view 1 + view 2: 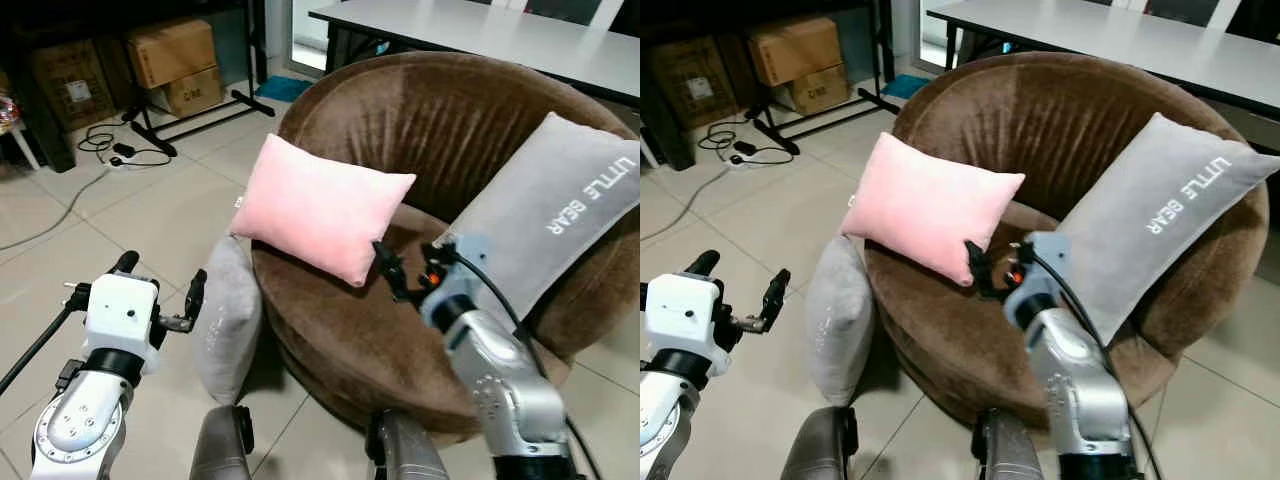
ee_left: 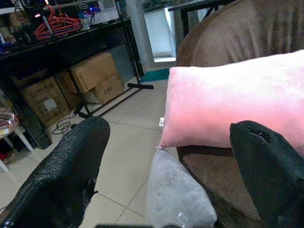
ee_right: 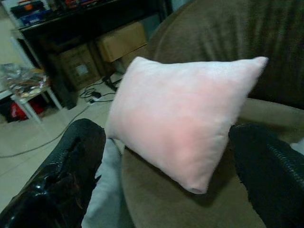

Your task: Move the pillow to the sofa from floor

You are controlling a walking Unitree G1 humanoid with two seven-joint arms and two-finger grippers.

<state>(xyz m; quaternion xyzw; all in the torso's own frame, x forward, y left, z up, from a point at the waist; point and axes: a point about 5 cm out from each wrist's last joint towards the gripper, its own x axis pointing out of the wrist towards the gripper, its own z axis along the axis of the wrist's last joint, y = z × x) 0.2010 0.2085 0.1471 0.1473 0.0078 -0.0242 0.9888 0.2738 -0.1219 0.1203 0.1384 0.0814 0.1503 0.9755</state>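
A pink pillow (image 1: 320, 205) leans on the left rim of the round brown sofa (image 1: 440, 120), partly overhanging it. A small grey pillow (image 1: 228, 330) stands on the floor against the sofa's left side. My right gripper (image 1: 410, 268) is open just in front of the pink pillow's lower corner, holding nothing; the right wrist view has the pink pillow (image 3: 185, 118) ahead between its fingers (image 3: 61, 175). My left gripper (image 1: 160, 282) is open over the floor, just left of the grey pillow (image 2: 178, 194).
A large grey "LITTLE BEAR" cushion (image 1: 555, 205) leans on the sofa's right side. Cardboard boxes (image 1: 175, 60), a black stand and cables (image 1: 110, 150) are at the back left. A grey table (image 1: 500, 35) stands behind the sofa. Tiled floor lies to the left.
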